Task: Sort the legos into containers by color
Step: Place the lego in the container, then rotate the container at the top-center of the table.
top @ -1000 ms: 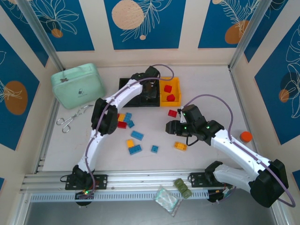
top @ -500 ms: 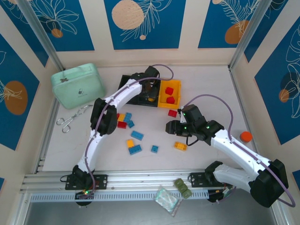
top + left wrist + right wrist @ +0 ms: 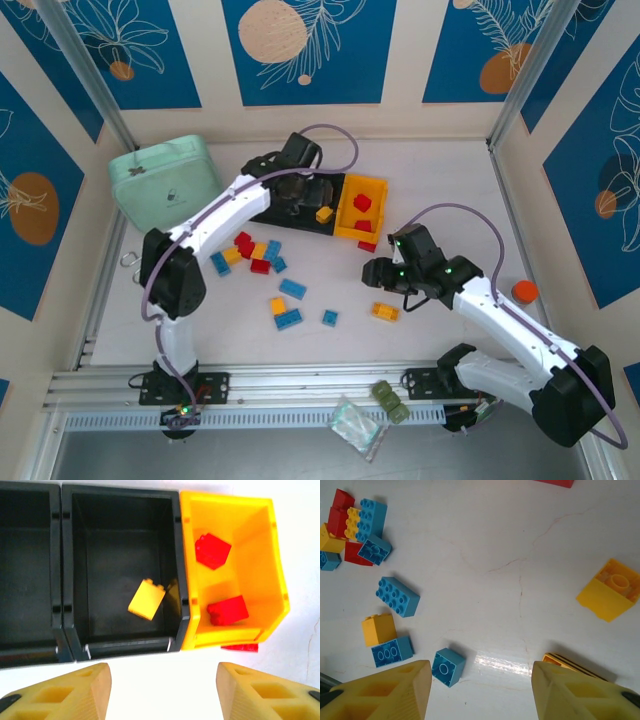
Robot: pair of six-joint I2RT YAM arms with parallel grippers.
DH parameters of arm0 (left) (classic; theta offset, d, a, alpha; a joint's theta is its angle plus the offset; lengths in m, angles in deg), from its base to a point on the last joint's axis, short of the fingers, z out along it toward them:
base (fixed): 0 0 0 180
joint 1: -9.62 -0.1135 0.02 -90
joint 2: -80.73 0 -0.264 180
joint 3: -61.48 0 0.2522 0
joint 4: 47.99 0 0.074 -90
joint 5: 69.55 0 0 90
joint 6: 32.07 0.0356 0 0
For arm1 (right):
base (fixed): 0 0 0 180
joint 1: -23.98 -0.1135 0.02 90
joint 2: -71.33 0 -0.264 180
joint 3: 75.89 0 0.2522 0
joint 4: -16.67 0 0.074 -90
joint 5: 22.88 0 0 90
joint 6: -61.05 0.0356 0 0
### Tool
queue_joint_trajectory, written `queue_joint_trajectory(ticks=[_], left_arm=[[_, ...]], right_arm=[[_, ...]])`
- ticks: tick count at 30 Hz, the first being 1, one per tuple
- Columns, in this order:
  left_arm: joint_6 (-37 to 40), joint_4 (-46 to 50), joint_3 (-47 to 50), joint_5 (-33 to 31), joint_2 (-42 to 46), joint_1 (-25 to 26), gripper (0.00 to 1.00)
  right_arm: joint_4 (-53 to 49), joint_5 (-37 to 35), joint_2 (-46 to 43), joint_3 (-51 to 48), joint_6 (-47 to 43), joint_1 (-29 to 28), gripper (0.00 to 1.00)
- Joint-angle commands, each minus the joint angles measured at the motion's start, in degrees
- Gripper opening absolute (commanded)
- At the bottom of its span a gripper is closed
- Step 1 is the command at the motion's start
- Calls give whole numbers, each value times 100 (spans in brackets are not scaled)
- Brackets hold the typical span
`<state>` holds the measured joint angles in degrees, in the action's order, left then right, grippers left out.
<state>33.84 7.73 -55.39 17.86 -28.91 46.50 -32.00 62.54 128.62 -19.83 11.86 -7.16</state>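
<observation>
1. Nearest the arm bases, the right gripper [image 3: 378, 272] hangs over the loose legos [image 3: 285, 300] scattered on the white table [image 3: 450, 200]. Its jaws are spread wide and hold nothing.
2. In the right wrist view, a small blue brick [image 3: 448, 666] lies on the table just ahead of those jaws. It sits inside the gap, closer to the finger [image 3: 385, 690] on the picture's left, and touches neither finger.
3. Left of the gap, a yellow block [image 3: 379, 629] rests against a flat blue brick [image 3: 392, 651], with a larger blue brick [image 3: 397, 596] beyond them. An upturned yellow brick [image 3: 611, 589] lies well outside the gap on the right.
4. Farther still, a mixed cluster [image 3: 355, 525] of red, yellow and blue bricks is bunched together.
5. Deeper on the table, the left gripper [image 3: 162, 690] hovers at the near side of the containers [image 3: 377, 200], jaws parted and empty.
6. Straight ahead of that gap is the middle black bin [image 3: 110, 545]. One slanted yellow brick [image 3: 146, 599] lies on its floor, towards the near right corner. The other black bin [image 3: 25, 580] adjoins it on the left.
7. The orange-yellow bin [image 3: 260, 555] sits skewed out of line, ahead of the right-hand finger. It holds a far red brick [image 3: 213, 550] and a near red brick [image 3: 228, 611]. A third red brick [image 3: 240, 647] shows at its near edge, and I cannot tell whether it is partly under the bin.
8. A mint-green case [image 3: 165, 180] rests at the far left, well apart.
</observation>
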Motion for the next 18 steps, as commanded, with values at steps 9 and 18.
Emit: queue_joint_trajectory(ticks=[9,18], left_arm=[[10,-478,1567,-735,873,-778,66],[418,-1137,1671,-674,413,-1634,75]], right_arm=[[-134,18,-183,-107,142,55,56],[-73,15,-57,-125,102,81,56]])
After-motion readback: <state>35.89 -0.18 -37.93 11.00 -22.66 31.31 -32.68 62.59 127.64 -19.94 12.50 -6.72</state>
